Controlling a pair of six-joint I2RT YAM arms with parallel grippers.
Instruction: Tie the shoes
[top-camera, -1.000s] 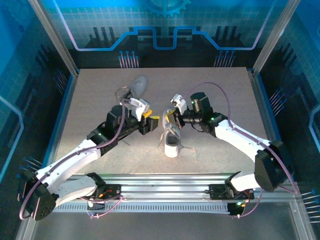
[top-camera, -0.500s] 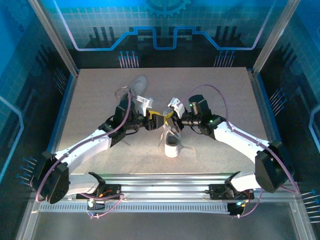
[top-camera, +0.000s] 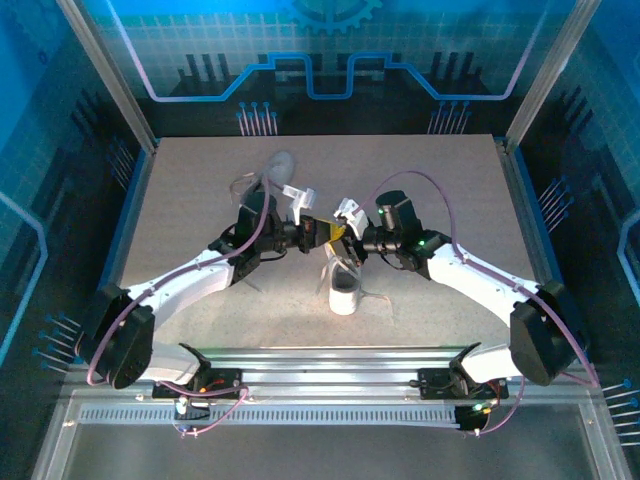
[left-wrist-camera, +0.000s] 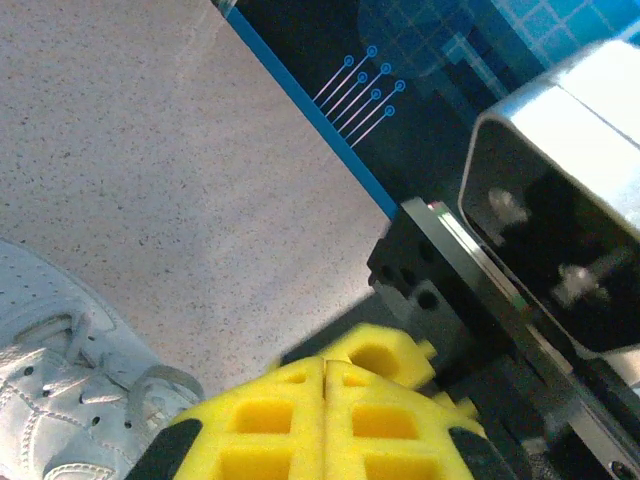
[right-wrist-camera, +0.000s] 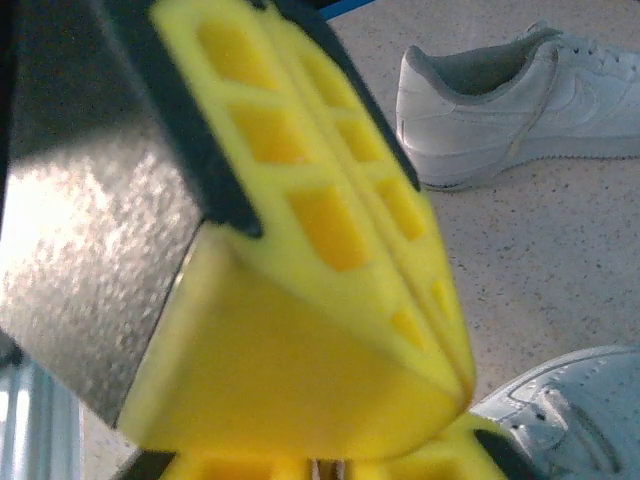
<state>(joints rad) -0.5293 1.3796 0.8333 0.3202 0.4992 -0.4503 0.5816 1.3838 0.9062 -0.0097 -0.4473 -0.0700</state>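
Comparing this moment with a second ago, we find the left arm (top-camera: 190, 290) swung in toward the middle of the tabletop (top-camera: 450, 200). The left gripper (top-camera: 320, 232) then stood apart from the right gripper (top-camera: 345, 233) with its fingers spread. Now its yellow pads are pressed flat together and the two grippers meet tip to tip. We cannot tell whether a lace is caught between those pads. The right gripper has barely shifted. In the right wrist view the left gripper's pads crowd in front of its fingers, and we cannot tell whether they are spread or closed.

The near shoe (top-camera: 343, 290) has not moved. It stands upright around the middle of the tabletop, a little toward the near edge, pointing lengthwise at the far edge. Both grippers hang just above its far half. Its pale laces (top-camera: 333, 262) rise from the shoe toward the fingertips, and one strand lies on the tabletop just right of the shoe. In the left wrist view a laced, perforated white upper lies below and left of the pressed pads, apart from them.

The far shoe (top-camera: 280, 165) rests toward the far edge, left of centre, well apart from both grippers. On the blue far wall (top-camera: 450, 60) we make out a gear outline (top-camera: 337, 12) and circuit-like lines.
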